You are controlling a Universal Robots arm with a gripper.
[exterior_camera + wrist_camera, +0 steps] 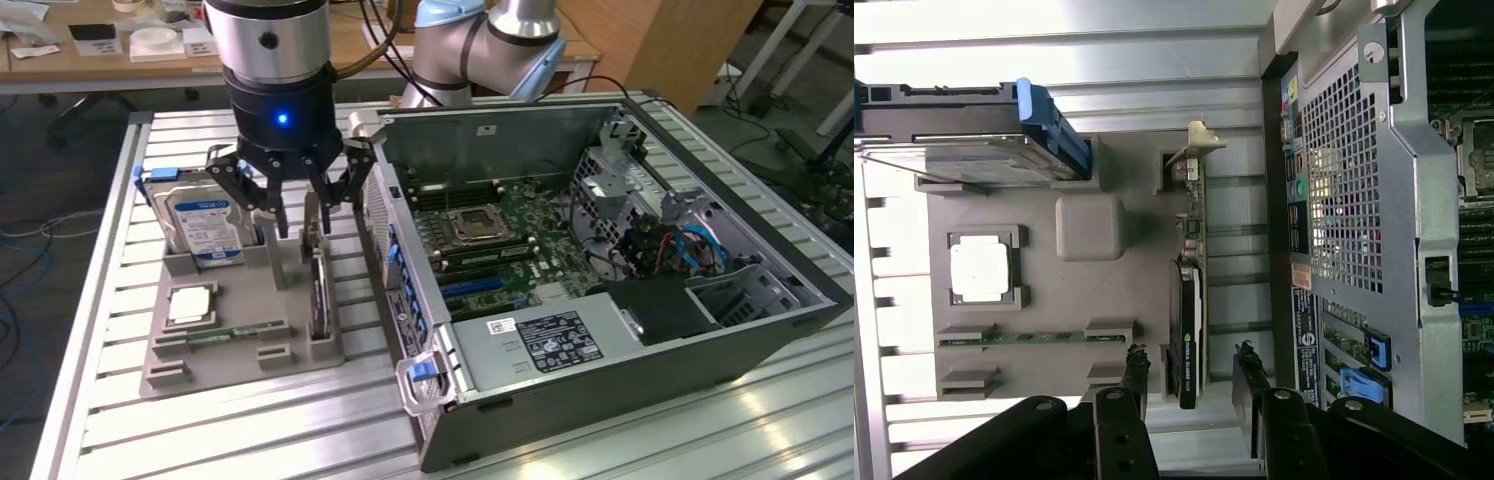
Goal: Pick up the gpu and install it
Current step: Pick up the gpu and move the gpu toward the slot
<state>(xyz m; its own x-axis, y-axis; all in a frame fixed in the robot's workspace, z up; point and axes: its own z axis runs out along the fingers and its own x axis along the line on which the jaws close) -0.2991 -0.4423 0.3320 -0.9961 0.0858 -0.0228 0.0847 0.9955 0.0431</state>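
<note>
**A:** What's biggest here?
**B:** The open computer case [641, 380], on the exterior view's right. The grey holder tray [230, 305] lies just beside it on the left, with the hard drive [200, 222] at its far end.
**A:** And the gpu [1189, 320]?
**B:** It stands on edge in the tray's slot nearest the case, silver bracket [1199, 140] at the far end.
**A:** The gripper [1192, 352]?
**B:** Over the card, jaws spread, one on each side, neither touching.
**A:** Handling?
**B:** Light and stiff, I'd judge, but fragile. Pinch the flat faces near the top edge, mid-length.
</note>
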